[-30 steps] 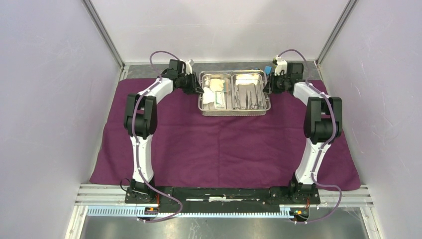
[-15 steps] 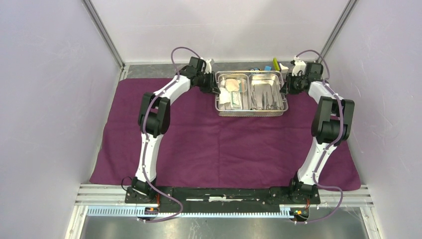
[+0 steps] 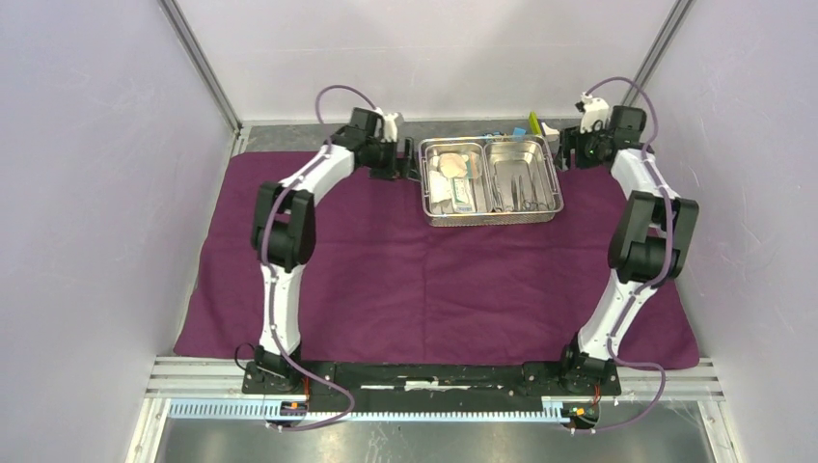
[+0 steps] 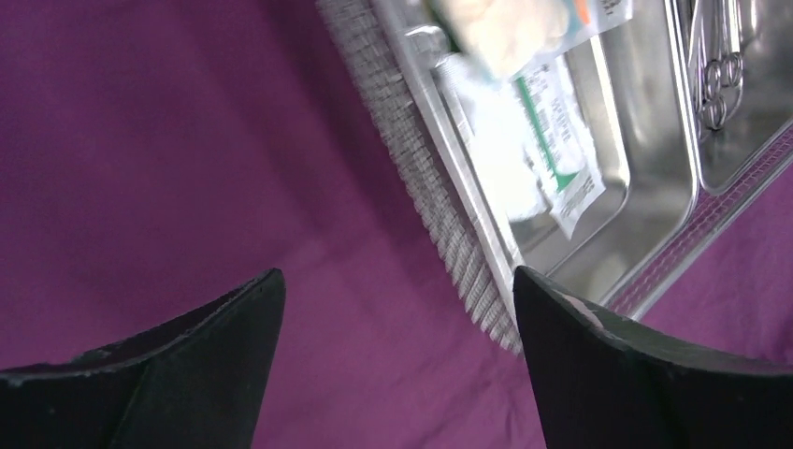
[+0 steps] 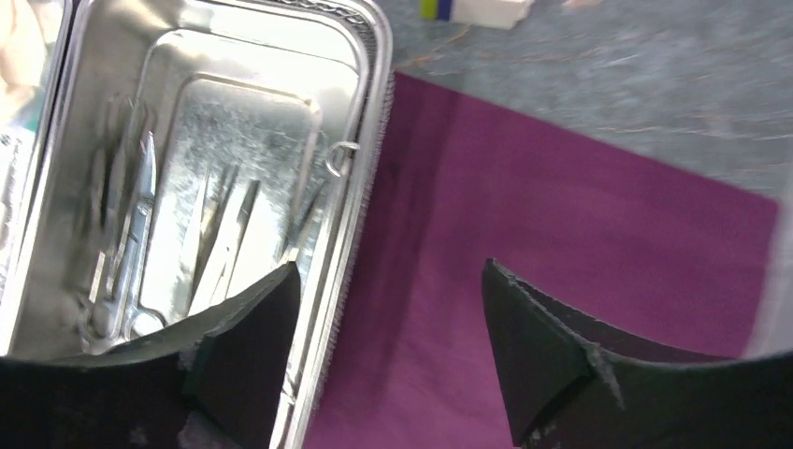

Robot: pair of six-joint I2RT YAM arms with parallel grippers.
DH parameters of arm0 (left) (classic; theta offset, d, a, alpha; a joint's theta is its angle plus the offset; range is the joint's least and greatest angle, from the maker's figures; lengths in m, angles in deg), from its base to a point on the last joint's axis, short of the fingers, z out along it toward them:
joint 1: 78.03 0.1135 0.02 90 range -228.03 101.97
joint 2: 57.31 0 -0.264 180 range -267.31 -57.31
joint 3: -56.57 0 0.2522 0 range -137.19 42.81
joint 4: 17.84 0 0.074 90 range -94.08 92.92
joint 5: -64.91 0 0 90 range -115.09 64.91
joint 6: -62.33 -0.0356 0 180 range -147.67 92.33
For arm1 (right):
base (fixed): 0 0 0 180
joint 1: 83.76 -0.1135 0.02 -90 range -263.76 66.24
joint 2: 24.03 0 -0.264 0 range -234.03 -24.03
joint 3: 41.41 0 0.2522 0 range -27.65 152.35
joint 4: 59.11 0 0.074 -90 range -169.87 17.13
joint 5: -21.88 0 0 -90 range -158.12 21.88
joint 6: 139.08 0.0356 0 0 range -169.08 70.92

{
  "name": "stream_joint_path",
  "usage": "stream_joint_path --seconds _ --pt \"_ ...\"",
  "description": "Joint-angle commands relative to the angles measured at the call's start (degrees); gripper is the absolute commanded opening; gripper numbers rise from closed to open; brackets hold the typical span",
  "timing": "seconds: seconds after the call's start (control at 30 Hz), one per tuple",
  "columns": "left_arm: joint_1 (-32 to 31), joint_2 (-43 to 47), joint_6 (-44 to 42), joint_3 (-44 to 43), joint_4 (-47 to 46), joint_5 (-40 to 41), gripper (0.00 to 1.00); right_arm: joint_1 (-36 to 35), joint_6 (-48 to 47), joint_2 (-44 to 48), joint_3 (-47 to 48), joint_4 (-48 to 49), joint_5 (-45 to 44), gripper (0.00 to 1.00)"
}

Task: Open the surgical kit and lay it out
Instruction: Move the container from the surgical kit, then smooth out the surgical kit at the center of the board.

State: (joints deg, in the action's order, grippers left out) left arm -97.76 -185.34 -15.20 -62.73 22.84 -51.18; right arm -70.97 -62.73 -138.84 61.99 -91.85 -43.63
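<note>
Since a second ago the steel tray has gone to the right along the far part of the plum cloth, and both arms have released it. The left gripper stands wide apart just beside the tray's left rim, holding nothing. The right gripper is also spread, hanging by the right rim without pinching it. The white packet and the instruments still lie inside, and I judge that drawing both arms back from the tray comes next.

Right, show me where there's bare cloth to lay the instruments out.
Free: the broad cloth between the tray and the arm bases. Crowded: the far edge, where the left gripper and right gripper flank the tray, small blocks behind.
</note>
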Motion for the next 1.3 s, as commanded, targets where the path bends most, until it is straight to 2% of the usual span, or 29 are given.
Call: stream_joint_path --seconds 0.0,0.17,0.27,0.4,0.57,0.73,1.13,1.27 --pt "7.7 12.8 -7.5 7.0 -3.4 2.1 0.99 2.8 -6.4 11.5 -4.8 2.4 -0.7 0.83" --pt "17.0 14.2 -9.3 12.2 -2.6 4.6 1.0 4.1 -19.3 20.8 -17.2 -4.2 -2.5 0.89" --pt "22.5 10.3 -9.3 10.2 -1.2 4.8 1.0 4.9 -26.6 25.2 -24.6 -8.2 -5.2 0.89" --pt "26.4 3.6 -8.3 4.6 1.3 4.7 1.0 6.2 -33.6 29.9 -32.7 -11.4 -8.0 0.89" --pt "29.2 -1.7 -7.0 0.9 2.1 4.5 1.0 8.7 -40.6 33.2 -40.0 -14.6 -10.4 0.89" --pt "31.7 -4.0 -6.4 -0.2 3.9 5.0 1.0 11.8 -45.6 32.7 -44.8 -17.0 -12.4 0.88" --pt "34.8 -3.2 -7.6 2.9 5.0 5.5 1.0 17.0 -53.7 38.7 -55.3 -18.3 -20.8 0.88" --pt "34.8 -1.8 -7.9 3.6 4.8 5.1 1.0 17.7 -53.6 41.1 -56.5 -17.6 -21.2 0.88"
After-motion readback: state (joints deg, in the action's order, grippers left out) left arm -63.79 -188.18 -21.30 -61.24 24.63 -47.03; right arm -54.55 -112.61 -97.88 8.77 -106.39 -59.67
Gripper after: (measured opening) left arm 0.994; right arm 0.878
